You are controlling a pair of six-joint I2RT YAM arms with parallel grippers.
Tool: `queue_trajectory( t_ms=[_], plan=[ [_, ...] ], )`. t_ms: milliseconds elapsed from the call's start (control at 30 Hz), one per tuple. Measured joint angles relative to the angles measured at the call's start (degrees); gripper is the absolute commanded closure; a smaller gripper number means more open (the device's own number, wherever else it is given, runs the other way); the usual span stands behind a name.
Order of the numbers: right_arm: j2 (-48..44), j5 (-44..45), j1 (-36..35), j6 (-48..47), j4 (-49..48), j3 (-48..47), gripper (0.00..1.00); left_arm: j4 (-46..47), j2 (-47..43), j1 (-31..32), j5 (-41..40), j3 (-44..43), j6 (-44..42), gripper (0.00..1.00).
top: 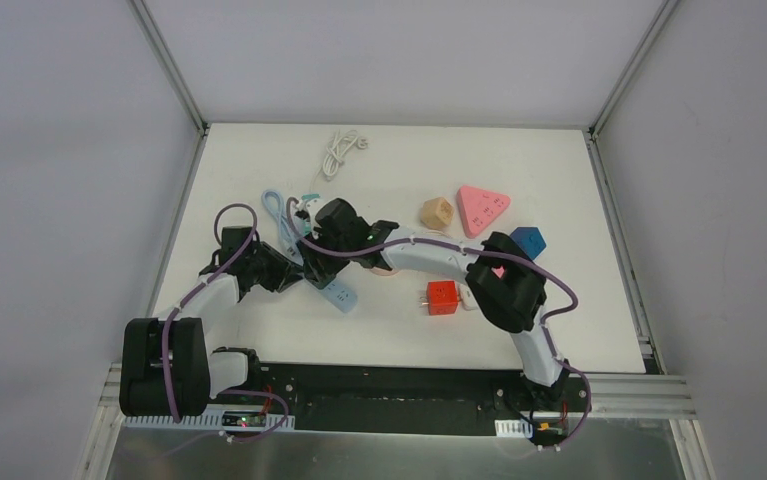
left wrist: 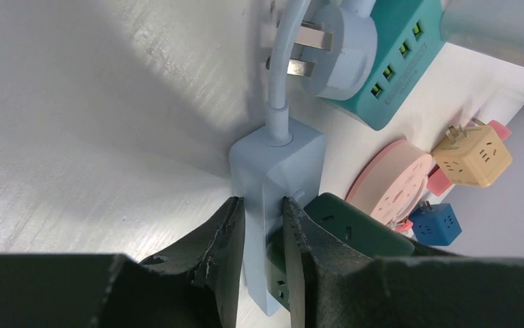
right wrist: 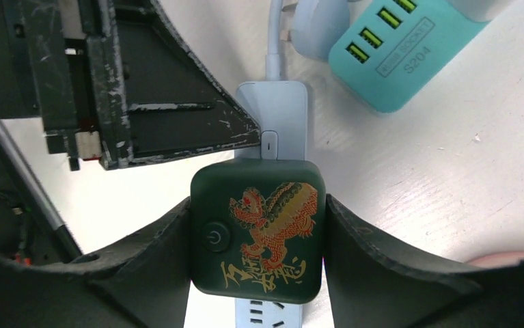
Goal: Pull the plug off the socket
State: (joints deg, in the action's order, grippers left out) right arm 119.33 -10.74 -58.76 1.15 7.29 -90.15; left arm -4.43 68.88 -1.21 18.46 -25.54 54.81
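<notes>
A pale blue power strip lies on the white table; it also shows in the left wrist view and the right wrist view. A dark green cube plug with a gold and red dragon print sits plugged into it, seen too in the left wrist view. My right gripper is shut on the green plug, one finger on each side. My left gripper is closing on the power strip's body, beside the plug.
A teal power strip with a pale blue wall plug lies just beyond. A pink round socket, tan cube, pink triangle, blue cube, red cube and a white cable lie around.
</notes>
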Motion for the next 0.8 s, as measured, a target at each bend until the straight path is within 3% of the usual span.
queue_trajectory(
  t_ms=[233, 567, 800],
  plan=[
    [0.3, 12.7, -5.6, -4.3, 1.4, -1.2, 1.0, 0.4, 0.0, -0.4, 0.1, 0.9, 0.2, 0.77],
    [0.1, 4.3, -1.9, -1.0, 0.9, -0.9, 1.0, 1.7, -0.2, -0.4, 0.3, 1.4, 0.5, 0.8],
    [1.4, 13.4, -5.9, -5.6, 4.9, -4.4, 1.0, 1.6, -0.3, -0.4, 0.4, 1.4, 1.1, 0.8]
  ],
)
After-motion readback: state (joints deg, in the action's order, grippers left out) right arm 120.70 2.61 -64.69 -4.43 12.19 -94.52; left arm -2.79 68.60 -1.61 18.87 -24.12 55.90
